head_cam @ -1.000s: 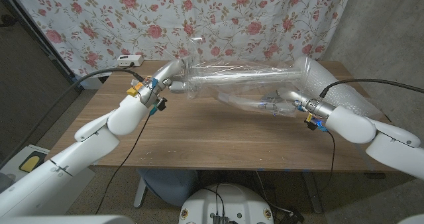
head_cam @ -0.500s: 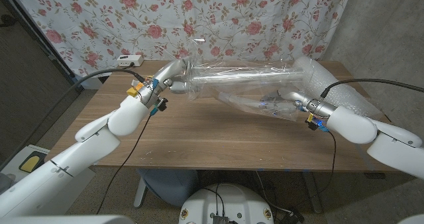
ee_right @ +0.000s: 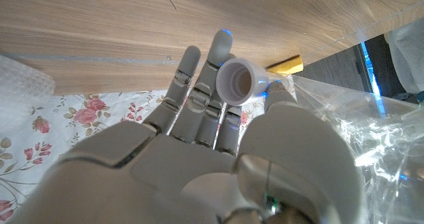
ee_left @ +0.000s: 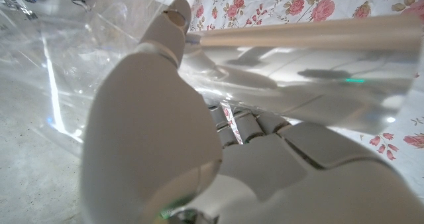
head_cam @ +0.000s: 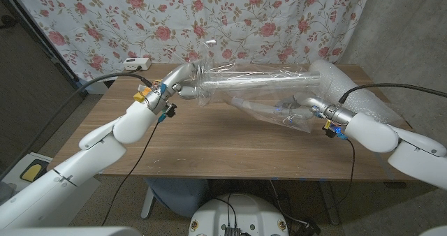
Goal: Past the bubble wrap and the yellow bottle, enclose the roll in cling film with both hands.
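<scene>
We are looking down on a brown wooden table (head_cam: 209, 142), and the long white tube-shaped roll (head_cam: 255, 75) is hanging above its far half, running crosswise in front of the rose-patterned curtain (head_cam: 230, 19) that hangs behind the table. A sheet of clear cling film (head_cam: 244, 89) is draping around the roll and trailing down from it toward the table top. Our left hand (head_cam: 183, 79) is gripping the roll's left end, fingers wrapped into the film there; in the left wrist view the left hand (ee_left: 199, 144) is curling around the pale roll (ee_left: 298, 38) with the shiny film (ee_left: 59, 91) bunching over it. Our right hand (head_cam: 307, 109) is sitting lower than the roll, near the table's right side, and is holding a small white cylinder with an open end (ee_right: 238, 83) between thumb and fingers, as the right wrist view of that hand (ee_right: 199, 158) is showing; crumpled cling film (ee_right: 351, 131) is gathering beside the thumb. In the head view the film is stretching from the roll down to this right hand. A lumpy mound of translucent bubble wrap (head_cam: 349, 89) is lying on the table's far right corner, just behind the right hand. A small white box (head_cam: 135, 62) is resting on the table's far left corner, at the foot of the curtain.
</scene>
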### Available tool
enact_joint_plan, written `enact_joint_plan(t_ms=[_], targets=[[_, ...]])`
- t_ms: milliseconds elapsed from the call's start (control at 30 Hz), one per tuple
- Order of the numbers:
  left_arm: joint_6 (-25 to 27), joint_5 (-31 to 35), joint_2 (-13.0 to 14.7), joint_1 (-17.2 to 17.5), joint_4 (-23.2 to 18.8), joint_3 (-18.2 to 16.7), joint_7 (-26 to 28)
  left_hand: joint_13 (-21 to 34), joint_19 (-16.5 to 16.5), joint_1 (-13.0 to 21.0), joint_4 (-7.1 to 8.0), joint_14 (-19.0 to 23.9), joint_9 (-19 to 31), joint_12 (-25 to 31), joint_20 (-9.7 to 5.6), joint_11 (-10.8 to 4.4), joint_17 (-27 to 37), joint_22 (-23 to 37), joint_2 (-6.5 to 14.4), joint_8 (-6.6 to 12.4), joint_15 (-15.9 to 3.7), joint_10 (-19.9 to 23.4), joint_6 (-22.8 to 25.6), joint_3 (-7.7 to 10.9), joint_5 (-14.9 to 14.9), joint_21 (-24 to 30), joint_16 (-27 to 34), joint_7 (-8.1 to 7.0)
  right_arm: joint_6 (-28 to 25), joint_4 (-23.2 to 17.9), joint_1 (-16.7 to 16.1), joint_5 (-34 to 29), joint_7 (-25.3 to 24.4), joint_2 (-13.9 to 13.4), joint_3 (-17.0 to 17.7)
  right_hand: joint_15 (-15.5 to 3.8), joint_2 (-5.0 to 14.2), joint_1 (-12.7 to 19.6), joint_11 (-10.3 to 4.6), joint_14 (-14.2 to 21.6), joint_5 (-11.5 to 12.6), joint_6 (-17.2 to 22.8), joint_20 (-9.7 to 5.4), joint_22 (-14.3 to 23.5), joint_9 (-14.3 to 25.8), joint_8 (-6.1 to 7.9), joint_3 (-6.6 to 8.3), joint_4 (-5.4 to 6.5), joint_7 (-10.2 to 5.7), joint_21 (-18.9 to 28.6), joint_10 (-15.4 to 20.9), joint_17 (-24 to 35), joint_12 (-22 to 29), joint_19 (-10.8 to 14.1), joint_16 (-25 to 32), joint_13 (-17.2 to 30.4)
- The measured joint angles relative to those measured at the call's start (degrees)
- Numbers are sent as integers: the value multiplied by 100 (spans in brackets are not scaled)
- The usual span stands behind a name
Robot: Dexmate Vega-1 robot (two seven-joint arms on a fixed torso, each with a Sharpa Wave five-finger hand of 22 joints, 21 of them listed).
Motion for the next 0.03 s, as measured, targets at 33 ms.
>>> enact_joint_plan(t_ms=[33], targets=[[-10,-1,-7,3,17,-1,-2,0,0,0,0,0,0,0,0,0,0,0,0,0,0,0,0,0,6,0,0,0,-18,-5,-7,-17,-5,3,3,0,0,0,0,0,0,0,0,0,0,0,0,0,0,0,0,0,0,0,0,0]])
